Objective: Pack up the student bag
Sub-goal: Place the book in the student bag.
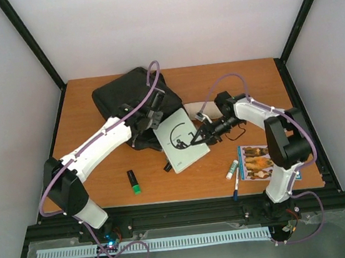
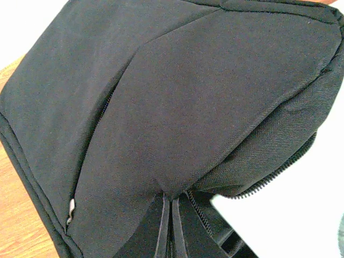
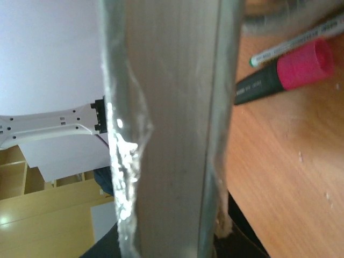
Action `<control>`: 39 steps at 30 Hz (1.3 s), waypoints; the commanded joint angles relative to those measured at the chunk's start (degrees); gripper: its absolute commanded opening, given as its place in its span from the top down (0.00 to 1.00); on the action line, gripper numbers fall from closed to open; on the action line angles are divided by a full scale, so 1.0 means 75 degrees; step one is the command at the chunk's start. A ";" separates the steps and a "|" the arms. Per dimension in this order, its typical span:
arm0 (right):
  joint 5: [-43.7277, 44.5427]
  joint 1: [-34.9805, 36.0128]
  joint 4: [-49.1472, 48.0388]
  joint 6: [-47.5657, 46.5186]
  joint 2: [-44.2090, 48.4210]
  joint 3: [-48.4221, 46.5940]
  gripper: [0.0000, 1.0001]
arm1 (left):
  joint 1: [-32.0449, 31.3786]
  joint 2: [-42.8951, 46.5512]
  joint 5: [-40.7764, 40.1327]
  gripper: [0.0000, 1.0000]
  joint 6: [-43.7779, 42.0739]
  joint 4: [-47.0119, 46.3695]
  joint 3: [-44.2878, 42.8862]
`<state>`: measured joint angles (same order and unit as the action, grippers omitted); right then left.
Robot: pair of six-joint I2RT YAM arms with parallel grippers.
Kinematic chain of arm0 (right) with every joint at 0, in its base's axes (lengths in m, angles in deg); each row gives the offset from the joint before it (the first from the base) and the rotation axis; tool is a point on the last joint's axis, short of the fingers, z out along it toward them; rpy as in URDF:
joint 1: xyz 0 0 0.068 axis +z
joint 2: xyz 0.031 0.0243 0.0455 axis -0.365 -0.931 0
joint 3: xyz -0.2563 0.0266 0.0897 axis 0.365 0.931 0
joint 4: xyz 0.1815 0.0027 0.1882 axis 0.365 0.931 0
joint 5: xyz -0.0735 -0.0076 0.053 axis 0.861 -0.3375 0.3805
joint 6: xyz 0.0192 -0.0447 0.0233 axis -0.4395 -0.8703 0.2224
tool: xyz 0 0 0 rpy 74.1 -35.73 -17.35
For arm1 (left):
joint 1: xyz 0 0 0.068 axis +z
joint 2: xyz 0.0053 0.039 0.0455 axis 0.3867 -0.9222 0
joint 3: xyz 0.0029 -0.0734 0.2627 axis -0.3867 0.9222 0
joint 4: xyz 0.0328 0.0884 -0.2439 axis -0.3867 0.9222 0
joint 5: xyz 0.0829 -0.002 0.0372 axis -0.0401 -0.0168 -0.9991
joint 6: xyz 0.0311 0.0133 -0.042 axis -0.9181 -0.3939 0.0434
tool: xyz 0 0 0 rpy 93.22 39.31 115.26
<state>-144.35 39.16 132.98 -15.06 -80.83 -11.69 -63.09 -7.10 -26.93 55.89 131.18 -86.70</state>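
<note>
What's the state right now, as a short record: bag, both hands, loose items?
bag: black student bag, far side of the table, zip open
left hand: left hand shut on bag fabric by the opening
right hand: right hand shut on white notebook, whose far corner is at the bag's mouth
loose: green highlighter, white marker, blue pen, picture booklet

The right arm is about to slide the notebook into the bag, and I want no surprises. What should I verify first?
1. Left gripper pinching the student bag flap up: ok.
2. Right gripper clamped on the white notebook: ok.
3. Notebook corner at the open zip: ok.
4. Opening wide enough for the notebook: cannot tell.
5. Green highlighter clear of the path: ok.
6. Pink-capped marker clear of the notebook: cannot tell.
</note>
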 commanded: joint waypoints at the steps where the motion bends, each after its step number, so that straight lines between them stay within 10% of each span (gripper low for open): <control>1: -0.0841 0.0277 -0.0053 -0.0358 -0.0745 -0.1189 0.97 | 0.0011 0.0387 0.0272 0.99 0.0011 -0.0657 -0.0098; 20: 0.1040 0.0327 -0.0103 0.0380 -0.3040 -0.1553 0.97 | 0.0011 0.0975 -0.0225 0.99 -0.0132 -0.0293 -0.1326; 39: -0.1522 0.0464 0.0830 -0.0909 -0.3178 -0.3346 0.97 | 0.0058 0.1227 0.0929 0.99 -0.0782 -0.2019 0.0319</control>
<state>-146.36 41.42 138.77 -19.49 -102.78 -33.65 -62.91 -0.19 -22.65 52.32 125.01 -84.41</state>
